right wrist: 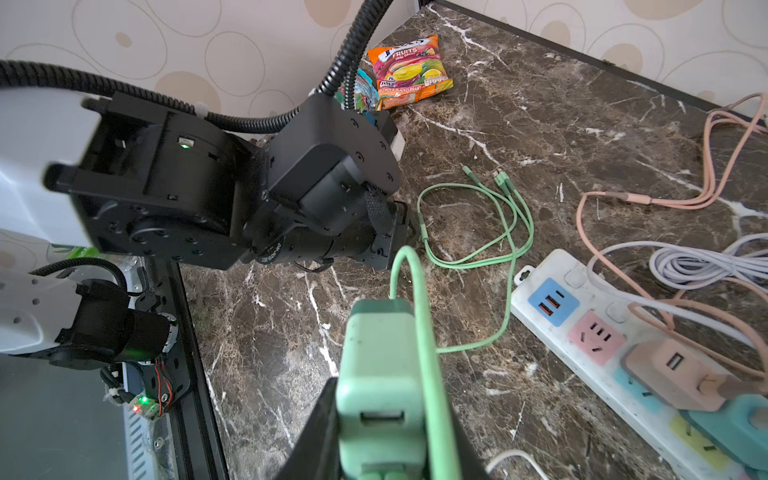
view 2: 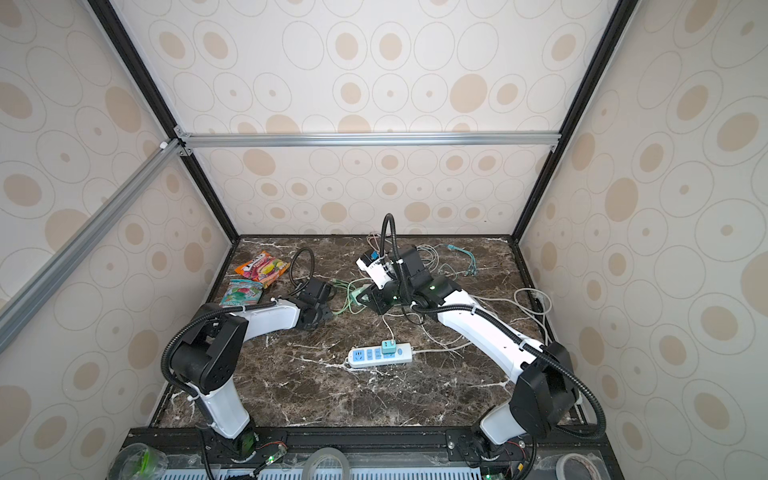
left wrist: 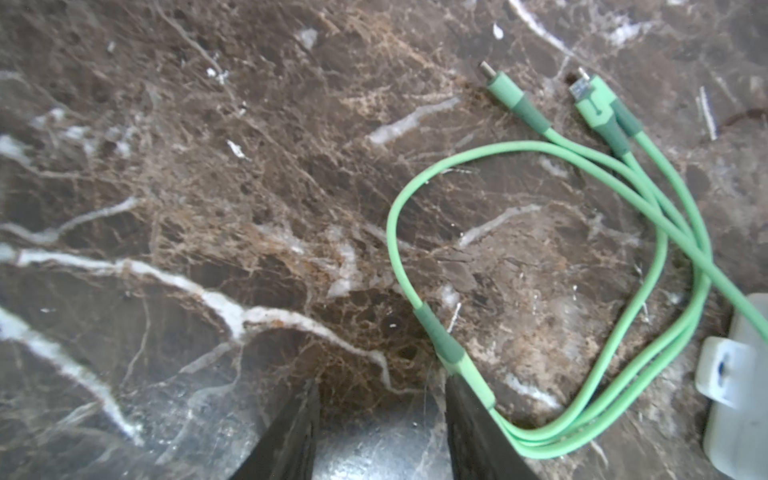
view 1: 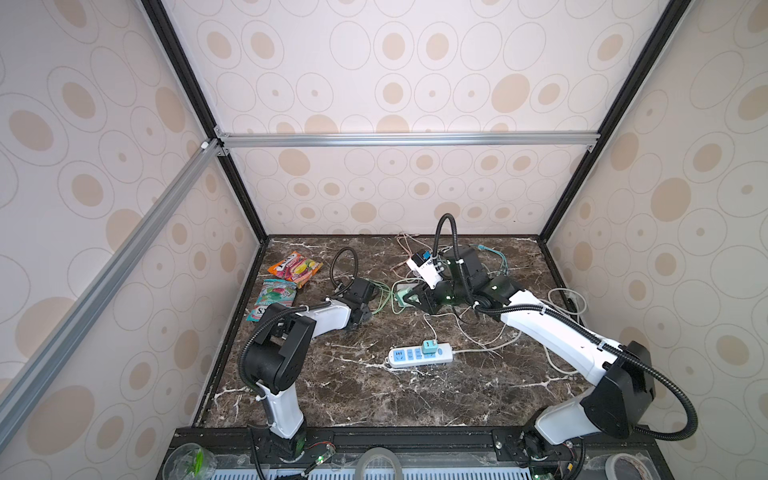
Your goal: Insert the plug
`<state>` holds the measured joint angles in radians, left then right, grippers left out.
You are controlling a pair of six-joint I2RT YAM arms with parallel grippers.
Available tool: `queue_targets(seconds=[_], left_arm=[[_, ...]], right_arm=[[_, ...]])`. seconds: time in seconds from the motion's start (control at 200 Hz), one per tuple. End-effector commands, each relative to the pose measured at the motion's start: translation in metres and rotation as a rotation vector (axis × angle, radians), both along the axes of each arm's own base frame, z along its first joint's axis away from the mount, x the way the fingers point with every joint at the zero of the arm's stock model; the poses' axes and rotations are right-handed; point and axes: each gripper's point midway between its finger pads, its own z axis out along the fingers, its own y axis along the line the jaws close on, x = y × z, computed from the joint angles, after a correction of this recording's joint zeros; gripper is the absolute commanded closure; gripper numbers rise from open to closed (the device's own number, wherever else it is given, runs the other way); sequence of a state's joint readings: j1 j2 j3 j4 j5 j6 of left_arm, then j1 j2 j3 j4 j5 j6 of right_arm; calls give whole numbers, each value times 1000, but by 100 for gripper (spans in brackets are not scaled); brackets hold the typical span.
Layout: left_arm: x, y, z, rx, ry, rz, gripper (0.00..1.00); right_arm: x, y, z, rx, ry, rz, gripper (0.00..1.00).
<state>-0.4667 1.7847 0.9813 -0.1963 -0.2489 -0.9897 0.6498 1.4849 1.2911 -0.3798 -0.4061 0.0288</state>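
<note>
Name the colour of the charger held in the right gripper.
Pale green charger, with a darker green cap at its far end; shows best in the right wrist view.

The tabletop (view 1: 374, 395) was dark brown marble veined white. The charger plug (right wrist: 380, 374) and its cable (right wrist: 424, 332) were mint green; the power strip (right wrist: 561, 330) white with blue and pink panels; wallpaper (view 1: 415, 62) cream with beige ovals.

"FRUITS" on orange snack packet (right wrist: 409, 70)
</note>
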Motion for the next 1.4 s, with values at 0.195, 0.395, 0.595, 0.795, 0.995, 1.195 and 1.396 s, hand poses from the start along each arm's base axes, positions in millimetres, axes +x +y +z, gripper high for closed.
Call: queue_targets(seconds=[0.195, 0.395, 0.595, 0.795, 0.995, 1.195, 1.396], left_arm=[[13, -6, 40, -38, -109, -11, 45], [18, -9, 20, -1, -23, -27, 48], [21, -10, 5, 33, 26, -40, 49], [8, -5, -21, 58, 97, -48, 57], [2, 6, -15, 89, 87, -42, 96], [13, 67, 73, 317, -110, 30, 100], [24, 122, 203, 594, -349, 87, 100]], right_arm=[[-2, 0, 8, 19, -26, 3, 100], [-3, -1, 10, 13, -39, 9, 100], [-3, -3, 8, 8, -47, 3, 100], [-3, -4, 8, 6, -53, 0, 100], [-2, -5, 24, 29, -89, -9, 100], [-6, -9, 54, 55, -175, 2, 100], [-5, -13, 56, 29, -211, 8, 100]])
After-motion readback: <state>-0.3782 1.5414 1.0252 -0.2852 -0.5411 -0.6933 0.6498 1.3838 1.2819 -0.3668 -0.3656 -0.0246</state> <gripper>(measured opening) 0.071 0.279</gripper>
